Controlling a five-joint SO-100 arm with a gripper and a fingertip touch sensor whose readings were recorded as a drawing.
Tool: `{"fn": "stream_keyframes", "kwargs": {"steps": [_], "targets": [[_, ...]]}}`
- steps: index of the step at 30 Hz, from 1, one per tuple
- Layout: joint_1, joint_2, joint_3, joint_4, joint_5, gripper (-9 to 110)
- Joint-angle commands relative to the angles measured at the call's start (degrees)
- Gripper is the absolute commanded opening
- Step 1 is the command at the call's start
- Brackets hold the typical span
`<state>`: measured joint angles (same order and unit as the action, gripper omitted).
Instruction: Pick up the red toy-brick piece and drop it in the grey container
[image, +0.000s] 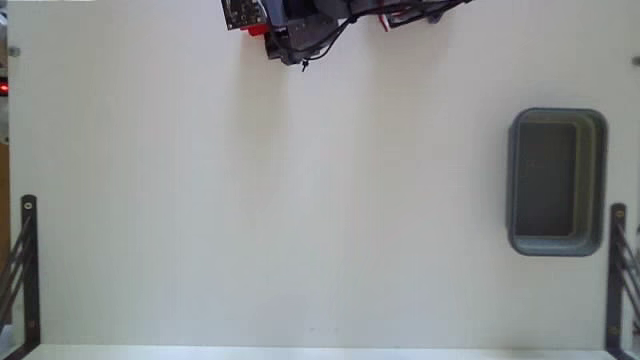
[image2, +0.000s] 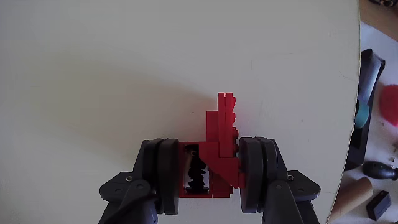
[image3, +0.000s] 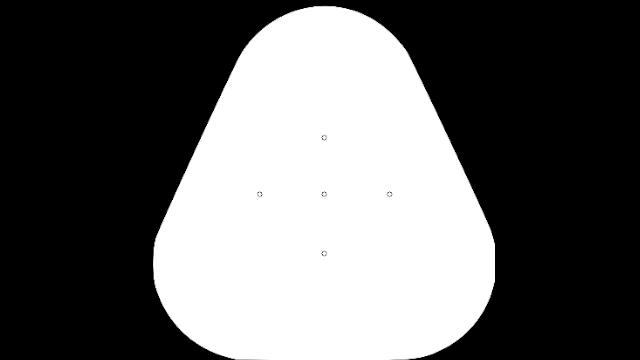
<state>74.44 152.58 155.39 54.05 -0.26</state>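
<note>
While your arm sits at the top edge of the fixed view, your claw (image2: 208, 171) is closed on the small bright red plastic toy-brick piece (image2: 221, 140), as the wrist view shows: two dark rounded fingers (image2: 258, 168) press its lower part from left and right. The piece has a stepped, lumpy outline; its narrow upper end sticks out past the fingers over the pale bench (image2: 124, 68). A dark part sits in the piece's left hollow, between the fingers. A soft shadow lies on the bench around the piece; you can't tell from this view whether the piece touches the bench or hangs just above it.

In the fixed view only a speck of red (image: 256, 30) shows at the dark arm head, top centre-left, with black cables trailing right. The rectangular grey plastic tub with rounded corners and thick rim (image: 557, 244) stands on the bench at the right side, long side running up-down, darker inside, nothing visible in it. It's well apart from the claw. Black metal brackets (image: 27, 262) stand at the lower left and lower right bench edges. Off the bench's right edge in the wrist view, dark tools and a wooden handle (image2: 354, 194) lie blurred.
</note>
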Motion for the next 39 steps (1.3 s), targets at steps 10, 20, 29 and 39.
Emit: {"fn": "stream_keyframes", "kwargs": {"steps": [10, 20, 29, 39], "targets": [[1.4, 1.62, -0.04, -0.81, 0.26, 51], [1.4, 1.62, -0.04, -0.81, 0.26, 48], [1.4, 1.62, -0.04, -0.81, 0.26, 48], [1.4, 1.64, -0.47, -0.36, 0.26, 48]]}}
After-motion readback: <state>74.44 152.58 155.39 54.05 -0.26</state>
